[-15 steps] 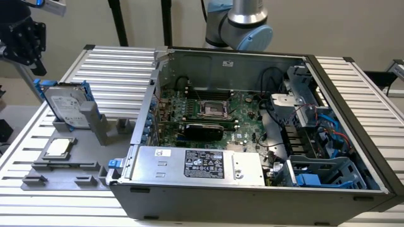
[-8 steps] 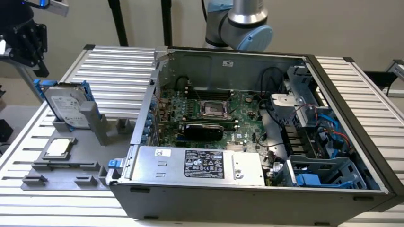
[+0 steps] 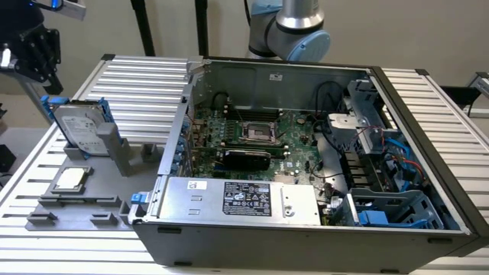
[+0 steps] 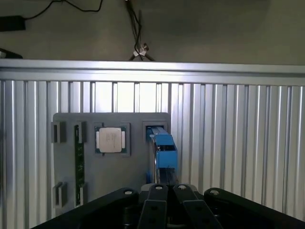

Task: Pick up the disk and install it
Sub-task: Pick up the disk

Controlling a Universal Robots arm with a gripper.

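At the exterior view's left, the gripper (image 3: 46,74) hangs above and just outside the disk (image 3: 79,129), not touching it. In the wrist view its fingers (image 4: 157,202) look pressed close together and empty. The disk stands on edge in a slot of a grey holder (image 3: 99,213) on the slatted metal surface (image 3: 137,74), blue rails up. A small CPU chip (image 3: 70,179) lies flat in front of it.

This reads as the approach before the pick, and nothing is lifted yet. Grasping would call for the fingers to spread and straddle the disk's thin upper edge, with open air above it.

Rightward sits the open computer case (image 3: 306,246), a silver box (image 3: 237,197) at its near edge. The blue-grey bay (image 3: 393,209) at the far right is crowded by cables.
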